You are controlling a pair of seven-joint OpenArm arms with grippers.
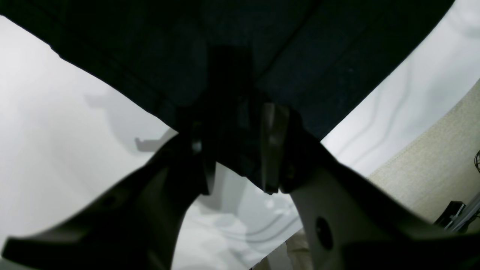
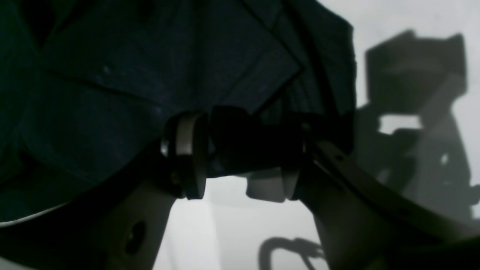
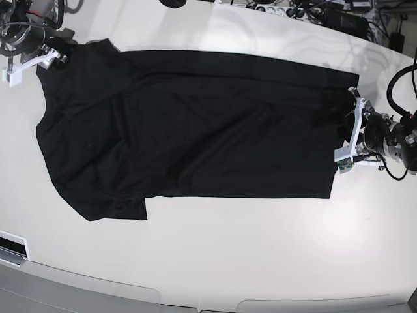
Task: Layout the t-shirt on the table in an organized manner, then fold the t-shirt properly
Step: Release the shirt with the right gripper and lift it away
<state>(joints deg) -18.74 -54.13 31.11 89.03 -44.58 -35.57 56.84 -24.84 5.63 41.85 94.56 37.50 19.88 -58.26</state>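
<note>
1. Counting: one t-shirt (image 3: 195, 137), one table (image 3: 247, 254), two grippers.
2. T-shirt is black and spread across the table's far half, long axis running left to right. Sleeve end lies left, straight hem edge lies right. Cloth is mostly flat, with diagonal creases and a folded-over flap at the near-left corner.
3. Left gripper (image 3: 350, 124) sits at the shirt's right edge in the base view. Left wrist view shows its two fingers (image 1: 272, 146) part open above the black fabric (image 1: 240, 56), with no cloth pinched between them.
4. Right gripper (image 3: 39, 59) sits at the shirt's far-left corner. Right wrist view shows its two pads (image 2: 185, 150) standing fairly wide above the dark cloth (image 2: 112, 75) with nothing gripped between them: not yet grasping the shirt.
5. Table is glossy white; bare surface shows near, left and right of the shirt, with arm shadows visible in both wrist views.
6. One bunch of cables and dark gear (image 3: 313, 12) lies along the table's far edge.
</note>
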